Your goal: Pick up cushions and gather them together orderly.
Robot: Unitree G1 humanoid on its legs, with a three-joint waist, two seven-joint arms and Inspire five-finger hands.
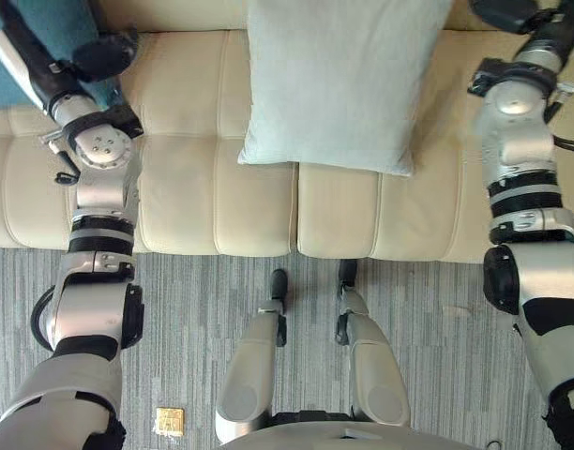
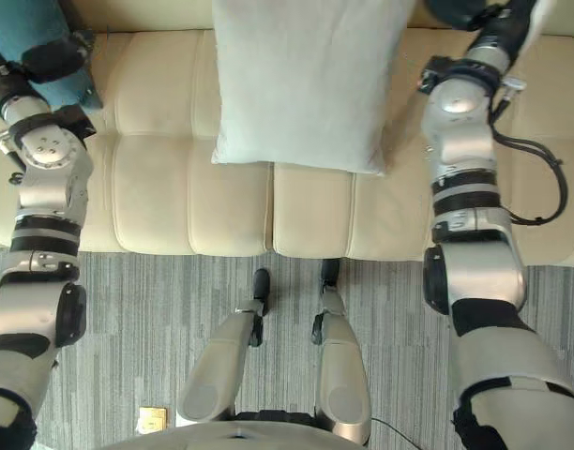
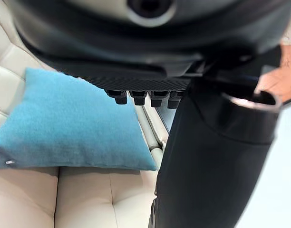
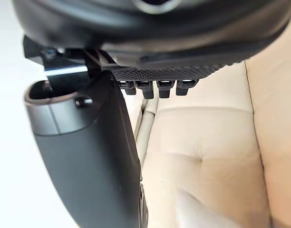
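Note:
A pale grey cushion [image 1: 339,80] leans against the backrest in the middle of the cream sofa [image 1: 212,197]. A teal cushion [image 1: 48,21] lies at the sofa's left end, also in the left wrist view [image 3: 69,123]. My left hand [image 1: 104,54] hovers just over the teal cushion's near edge, its fingers [image 3: 138,97] relaxed and the thumb [image 3: 212,156] straight, holding nothing. My right hand [image 1: 512,14] is up at the sofa's right end, off to the right of the pale cushion. Its fingers [image 4: 157,88] are open above bare seat leather.
The sofa's front edge runs across the view, with grey striped carpet [image 1: 437,319] below it. A small yellow square object [image 1: 169,421] lies on the carpet at the lower left. Bare seat panels lie between the two cushions.

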